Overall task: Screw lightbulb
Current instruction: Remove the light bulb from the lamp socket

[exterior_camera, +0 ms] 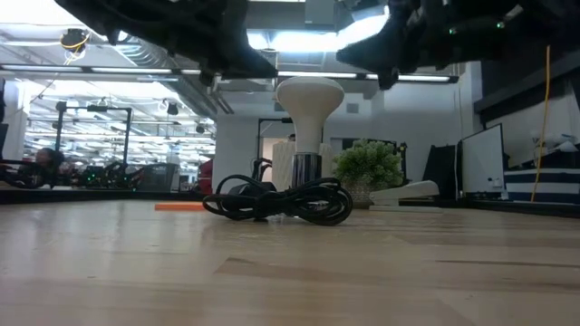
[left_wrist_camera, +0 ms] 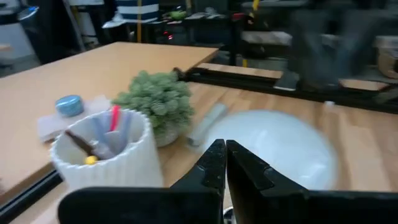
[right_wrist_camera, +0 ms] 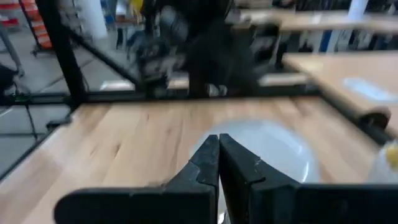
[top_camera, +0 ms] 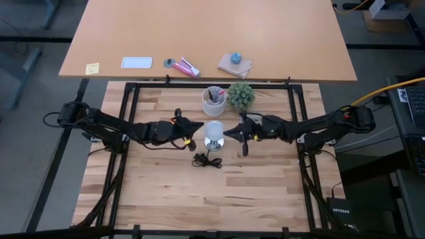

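Note:
The frosted white lightbulb (top_camera: pixel 214 130) stands upright, dome up, its grey screw base in a shiny metal socket (exterior_camera: pixel 306 170) on the table's middle. The socket's black cord (exterior_camera: pixel 281 201) lies coiled in front of it. My left gripper (top_camera: pixel 197 126) hovers shut just left of the dome and a little above it. My right gripper (top_camera: pixel 228 133) hovers shut just right of it. Each wrist view shows the dome past shut fingertips: the left wrist view (left_wrist_camera: pixel 280 146) and the right wrist view (right_wrist_camera: pixel 267 149). In the low view both grippers stand above the dome (exterior_camera: pixel 310 100), apart from it.
A white ribbed cup of pens (top_camera: pixel 214 99) and a small green plant (top_camera: pixel 241 94) stand just beyond the bulb. A small grey bar (left_wrist_camera: pixel 208 121) lies by the plant. A black frame (top_camera: pixel 130 119) borders the work area. Bare wood (top_camera: pixel 212 199) lies toward the near edge.

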Controlling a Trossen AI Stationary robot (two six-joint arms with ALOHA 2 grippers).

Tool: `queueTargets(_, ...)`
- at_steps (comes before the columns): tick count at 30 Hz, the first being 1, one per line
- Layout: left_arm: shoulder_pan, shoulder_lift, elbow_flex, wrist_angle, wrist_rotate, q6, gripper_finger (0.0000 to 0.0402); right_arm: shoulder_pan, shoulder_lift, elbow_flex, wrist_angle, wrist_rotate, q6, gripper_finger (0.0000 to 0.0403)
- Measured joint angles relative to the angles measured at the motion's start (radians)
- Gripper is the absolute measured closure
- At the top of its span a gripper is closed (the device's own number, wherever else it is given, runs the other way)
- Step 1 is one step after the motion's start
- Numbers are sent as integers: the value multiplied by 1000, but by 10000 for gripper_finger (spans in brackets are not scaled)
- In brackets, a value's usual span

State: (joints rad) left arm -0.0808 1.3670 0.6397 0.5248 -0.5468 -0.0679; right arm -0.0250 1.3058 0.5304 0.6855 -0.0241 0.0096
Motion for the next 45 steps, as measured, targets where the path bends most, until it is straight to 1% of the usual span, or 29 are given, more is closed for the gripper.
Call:
queueTargets(5,61,8,0,-1,4,-38,396,0,58,0,-26,-13,44,391)
queueTargets(10,86,9,0,-26,58,-48,396,0,102,2,11,-14,44,391)
queueTargets(14,96,20,0,-40,104,-67,396,-1,105,2,26,-11,40,391)
queueTargets(16,96,28,0,-38,118,-83,396,0,105,2,25,16,39,391)
queueTargets(21,80,38,0,-41,141,-110,396,0,103,2,-4,71,39,391)
queueTargets(27,45,38,0,-44,129,-130,396,0,103,1,-23,80,38,391)
queueTargets(33,16,35,0,-66,126,-185,396,0,103,0,-24,152,37,391)
queueTargets(37,-5,37,2,-65,181,-198,396,-5,105,1,-15,223,35,391)
queueTargets(39,-17,43,-1,-85,185,-195,396,-5,106,2,-14,249,29,391)
queueTargets(45,-27,40,1,-70,166,-199,396,-3,108,-1,32,250,-32,391)
